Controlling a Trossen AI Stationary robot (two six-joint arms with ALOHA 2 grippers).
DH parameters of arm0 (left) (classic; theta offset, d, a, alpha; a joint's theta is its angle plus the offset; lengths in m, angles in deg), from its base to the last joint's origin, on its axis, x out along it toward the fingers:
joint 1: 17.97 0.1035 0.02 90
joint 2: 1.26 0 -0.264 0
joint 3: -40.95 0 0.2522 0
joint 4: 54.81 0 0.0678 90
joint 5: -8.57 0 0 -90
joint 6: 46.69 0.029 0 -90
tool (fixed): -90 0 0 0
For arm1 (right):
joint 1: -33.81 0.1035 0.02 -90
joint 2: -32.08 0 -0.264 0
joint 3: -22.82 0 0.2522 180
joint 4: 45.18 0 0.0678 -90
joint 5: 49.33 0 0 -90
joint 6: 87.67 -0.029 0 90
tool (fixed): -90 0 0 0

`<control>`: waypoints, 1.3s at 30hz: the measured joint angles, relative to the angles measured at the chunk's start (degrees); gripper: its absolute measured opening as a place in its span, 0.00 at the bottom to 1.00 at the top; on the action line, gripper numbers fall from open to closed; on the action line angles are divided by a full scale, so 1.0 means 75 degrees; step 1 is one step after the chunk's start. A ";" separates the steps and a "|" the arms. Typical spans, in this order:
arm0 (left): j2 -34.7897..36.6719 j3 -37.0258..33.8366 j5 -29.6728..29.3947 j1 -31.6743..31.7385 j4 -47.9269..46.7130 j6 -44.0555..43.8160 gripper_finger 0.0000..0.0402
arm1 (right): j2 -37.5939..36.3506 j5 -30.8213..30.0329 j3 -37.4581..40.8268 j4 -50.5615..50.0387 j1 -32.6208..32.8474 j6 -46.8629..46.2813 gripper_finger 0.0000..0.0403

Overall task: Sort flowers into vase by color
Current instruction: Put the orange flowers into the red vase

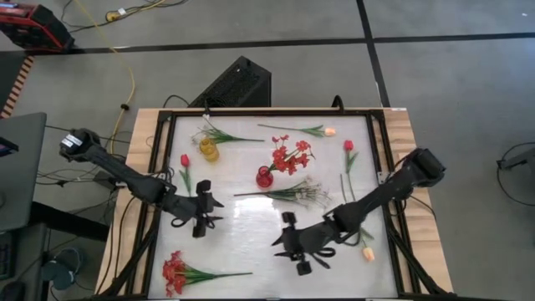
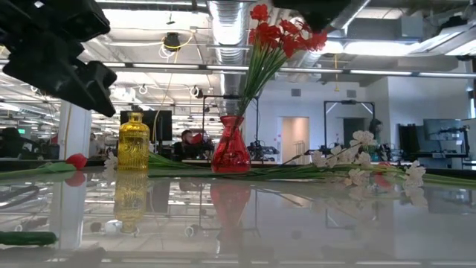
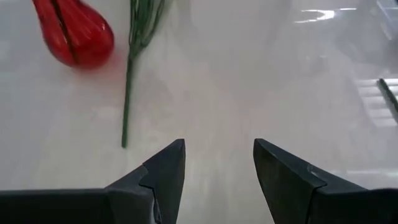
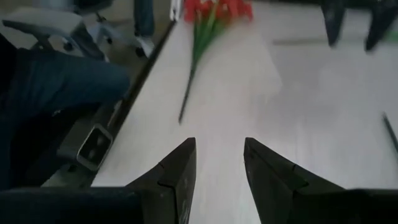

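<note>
Fingers of the left gripper (image 3: 217,168) stand apart, empty, above bare table near a red tulip (image 3: 73,34). Best to straddle its stem (not the bud) low. Right gripper (image 4: 217,171), also parted, faces a red cluster (image 4: 214,9).

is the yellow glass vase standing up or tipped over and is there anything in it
Upright and empty. In the low view the yellow glass vase stands on its base with no stems rising from its neck; from above, it holds no flower.

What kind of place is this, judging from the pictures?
Probably a robotics lab in an open industrial hall: exposed ceiling ducts overhead, cables on a concrete floor, and a framed white table with two robot arms.
</note>
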 joint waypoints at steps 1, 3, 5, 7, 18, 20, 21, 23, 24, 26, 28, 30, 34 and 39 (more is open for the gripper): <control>-0.0003 -0.0019 -0.0167 -0.0084 0.0007 -0.0072 0.44 | 0.0194 0.0013 -0.0145 0.0163 -0.0043 0.0048 0.40; 0.0000 -0.0081 -0.0537 -0.0258 -0.0065 -0.0217 0.44 | 0.0587 0.0065 -0.0532 0.0199 -0.0104 0.0043 0.40; -0.0006 -0.0090 -0.0789 -0.0423 -0.0108 -0.0366 0.44 | 0.0975 0.0186 -0.1024 0.0181 -0.0131 0.0070 0.40; 0.0000 -0.0090 -0.0848 -0.0541 -0.0015 -0.0401 0.44 | 0.1385 0.0188 -0.1538 0.0189 -0.0147 0.0169 0.40; -0.0003 -0.0093 -0.1093 -0.0676 0.0057 -0.0237 0.44 | 0.3828 0.0184 -0.4529 0.0203 -0.0327 0.0805 0.45; -0.0001 -0.0093 -0.1103 -0.0723 0.0140 -0.0121 0.44 | 0.4287 0.0187 -0.5046 0.0197 -0.0359 0.0807 0.47; -0.0002 -0.0093 -0.1103 -0.0734 0.0176 -0.0080 0.44 | 0.4489 0.0187 -0.5293 0.0185 -0.0380 0.0818 0.49; -0.0003 -0.0093 -0.1093 -0.0740 0.0230 -0.0041 0.44 | 0.4916 0.0186 -0.5821 0.0210 -0.0412 0.0850 0.52; -0.0002 -0.0093 -0.1096 -0.0735 0.0224 -0.0048 0.44 | 0.5122 0.0189 -0.6064 0.0217 -0.0431 0.0875 0.53; -0.0003 -0.0093 -0.1090 -0.0737 0.0225 -0.0050 0.44 | 0.5525 0.0210 -0.6501 0.0212 -0.0475 0.0890 0.56; -0.0003 -0.0093 -0.1093 -0.0766 0.0241 -0.0052 0.44 | 0.5917 0.0350 -0.6886 0.0120 -0.0475 0.0887 0.59; -0.0003 -0.0095 -0.1091 -0.0794 0.0269 -0.0052 0.44 | 0.6263 0.0382 -0.7245 -0.0017 -0.0480 0.0865 0.60; -0.0003 -0.0096 -0.1099 -0.0822 0.0325 -0.0058 0.44 | 0.6667 0.0379 -0.7825 -0.0318 -0.0498 0.0595 0.61; -0.0002 -0.0099 -0.1126 -0.0819 0.0505 0.0017 0.44 | 0.6971 0.0380 -0.8077 -0.0523 -0.0536 -0.0190 0.61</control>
